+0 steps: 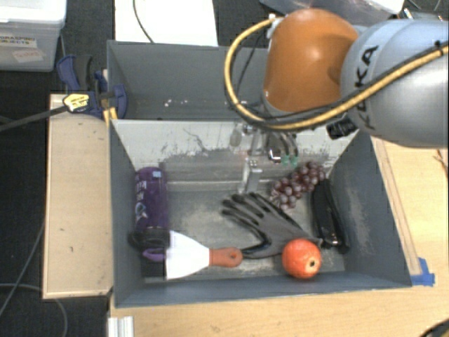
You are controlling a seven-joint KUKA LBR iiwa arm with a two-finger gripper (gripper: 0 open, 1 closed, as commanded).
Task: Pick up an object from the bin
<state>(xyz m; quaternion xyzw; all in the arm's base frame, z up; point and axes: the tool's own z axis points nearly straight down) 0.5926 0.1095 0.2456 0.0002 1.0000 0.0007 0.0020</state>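
The gripper (250,173) hangs low at the far middle of the bin (175,90), over the finger ends of a black glove (263,220), with a purple grape bunch (298,181) just to its right. Whether it is spread or closed cannot be told. A red-orange fruit (302,258) lies nearer, to the right.

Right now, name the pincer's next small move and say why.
Probably a short, straight descent. The pincer hangs just over the far end of the black glove in the middle of the bin, with the bunch of dark grapes close beside it, so going down should meet the glove without nudging the grapes.
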